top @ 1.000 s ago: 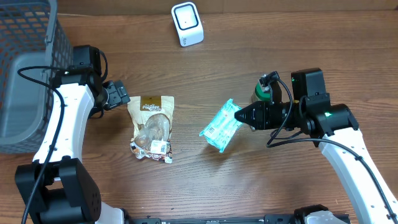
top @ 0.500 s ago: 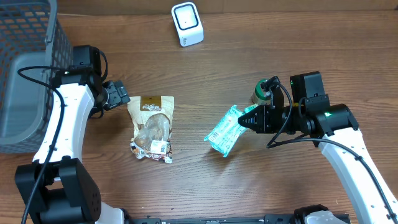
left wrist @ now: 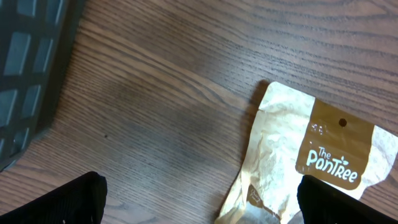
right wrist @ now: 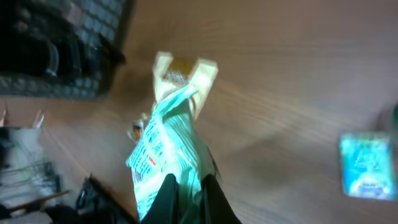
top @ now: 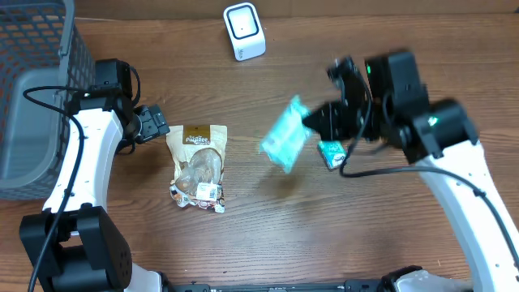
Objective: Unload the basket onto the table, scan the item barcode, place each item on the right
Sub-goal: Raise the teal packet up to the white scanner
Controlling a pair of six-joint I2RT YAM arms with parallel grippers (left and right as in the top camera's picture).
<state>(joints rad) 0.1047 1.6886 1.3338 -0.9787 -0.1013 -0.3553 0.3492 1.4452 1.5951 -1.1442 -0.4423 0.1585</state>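
My right gripper [top: 312, 123] is shut on a light-green plastic packet [top: 284, 143], which hangs blurred in the air over the middle of the table. The right wrist view has the same packet [right wrist: 168, 146] pinched between the dark fingers [right wrist: 166, 198]. A white barcode scanner [top: 244, 31] stands at the far edge of the table. My left gripper [top: 156, 123] is open, low over the wood just left of a brown-and-cream Pantree pouch [top: 197, 165]. In the left wrist view that pouch [left wrist: 311, 168] lies between the fingertips [left wrist: 74, 199], toward the right one.
A grey wire basket [top: 32, 89] fills the far left corner. A small teal carton [top: 331, 152] lies on the table below my right arm, seen too in the right wrist view as a teal carton [right wrist: 367, 167].
My right arm has lifted the green packet off the table and carried it up and toward the far side. This uncovers the teal carton. The left arm has stayed still.
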